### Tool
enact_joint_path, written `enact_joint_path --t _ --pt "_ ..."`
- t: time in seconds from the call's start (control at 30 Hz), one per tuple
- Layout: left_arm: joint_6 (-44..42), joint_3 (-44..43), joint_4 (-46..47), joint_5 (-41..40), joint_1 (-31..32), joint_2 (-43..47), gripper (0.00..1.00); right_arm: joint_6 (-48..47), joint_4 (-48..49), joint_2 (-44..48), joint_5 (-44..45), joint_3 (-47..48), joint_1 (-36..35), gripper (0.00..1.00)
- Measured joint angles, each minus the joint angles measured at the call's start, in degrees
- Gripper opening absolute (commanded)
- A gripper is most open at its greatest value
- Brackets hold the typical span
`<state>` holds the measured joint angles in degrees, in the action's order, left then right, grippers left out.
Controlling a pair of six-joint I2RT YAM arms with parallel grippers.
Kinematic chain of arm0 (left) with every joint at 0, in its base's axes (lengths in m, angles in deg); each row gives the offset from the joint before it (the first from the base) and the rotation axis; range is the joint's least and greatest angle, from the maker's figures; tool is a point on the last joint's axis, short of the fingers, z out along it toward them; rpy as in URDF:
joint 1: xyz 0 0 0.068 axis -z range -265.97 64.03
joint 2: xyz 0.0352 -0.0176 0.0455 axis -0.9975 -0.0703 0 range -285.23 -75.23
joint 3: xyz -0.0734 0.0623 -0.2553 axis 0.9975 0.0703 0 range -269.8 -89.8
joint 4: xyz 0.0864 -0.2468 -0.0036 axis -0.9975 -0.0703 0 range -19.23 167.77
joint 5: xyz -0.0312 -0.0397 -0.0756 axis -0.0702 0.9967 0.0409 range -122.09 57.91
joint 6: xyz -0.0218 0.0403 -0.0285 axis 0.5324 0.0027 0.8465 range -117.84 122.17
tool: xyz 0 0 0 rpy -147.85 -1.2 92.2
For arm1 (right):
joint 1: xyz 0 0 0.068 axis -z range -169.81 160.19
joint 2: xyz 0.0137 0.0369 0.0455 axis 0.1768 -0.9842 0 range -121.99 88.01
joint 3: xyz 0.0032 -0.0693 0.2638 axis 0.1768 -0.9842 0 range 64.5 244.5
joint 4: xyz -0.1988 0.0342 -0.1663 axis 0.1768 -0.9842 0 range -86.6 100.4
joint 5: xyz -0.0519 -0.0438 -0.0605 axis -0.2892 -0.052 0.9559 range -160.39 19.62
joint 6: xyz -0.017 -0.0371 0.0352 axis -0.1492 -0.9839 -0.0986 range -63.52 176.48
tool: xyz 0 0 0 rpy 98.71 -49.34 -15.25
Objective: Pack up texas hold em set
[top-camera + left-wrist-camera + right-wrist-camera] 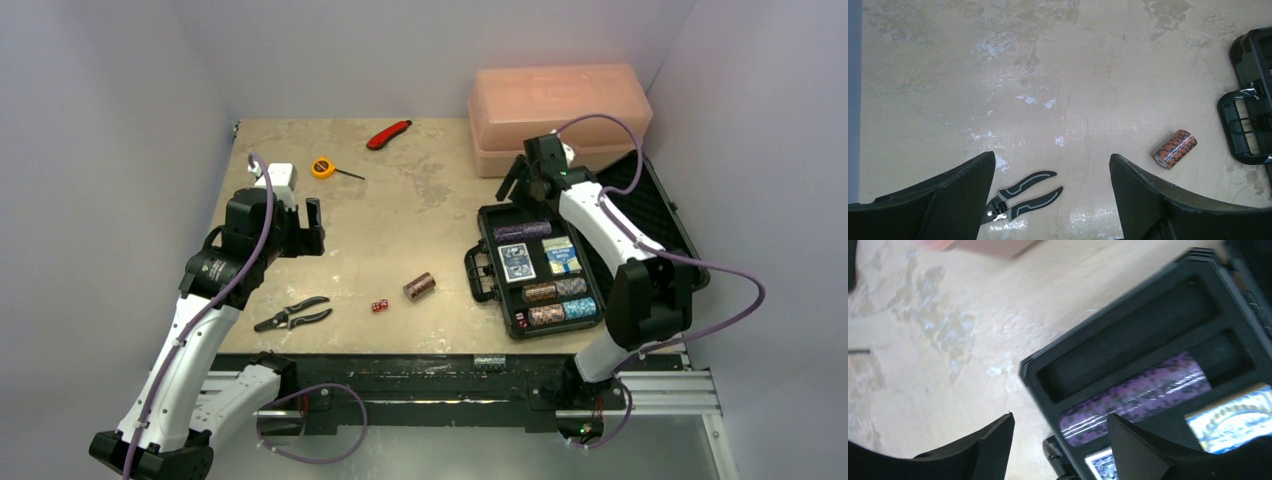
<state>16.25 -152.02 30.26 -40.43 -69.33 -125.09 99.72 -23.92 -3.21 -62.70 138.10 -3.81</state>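
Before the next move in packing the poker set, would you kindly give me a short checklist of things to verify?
1. Black case open: ok, the lid is swung back.
2. Free slot for another roll: ok, the foam slot beside the purple chip roll is empty.
3. Orange chip roll clear to grasp: ok, it lies on its side, alone on the table.
4. Red dice packed: not ok, they sit on the table left of that roll.
5. Left gripper free: ok, open and empty.
6. Right gripper free: ok, open and empty, above the case's corner.
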Motion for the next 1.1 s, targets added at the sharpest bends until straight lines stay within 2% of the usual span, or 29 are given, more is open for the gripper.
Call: enact_joint_path --t 0.1,0.27,0.57,1.1 --pt "0.0 0.0 0.0 0.0 0.0 0.0 0.84 -3.2 -1.6 -3.0 0.3 4.3 -3.0 0.55" --pt "0.0 0.0 0.0 0.0 0.0 0.0 0.84 -7.0 -3.2 -7.8 -0.3 6.9 -5.2 0.5" --pt "0.0 0.0 0.0 0.0 0.0 -0.2 0.84 -11.1 -5.7 -9.8 -2.0 6.9 -8.1 0.31" --pt "0.0 0.0 0.0 0.0 0.0 -0.5 0.84 -13.4 -6.2 -11.5 -2.7 5.1 -8.6 0.15"
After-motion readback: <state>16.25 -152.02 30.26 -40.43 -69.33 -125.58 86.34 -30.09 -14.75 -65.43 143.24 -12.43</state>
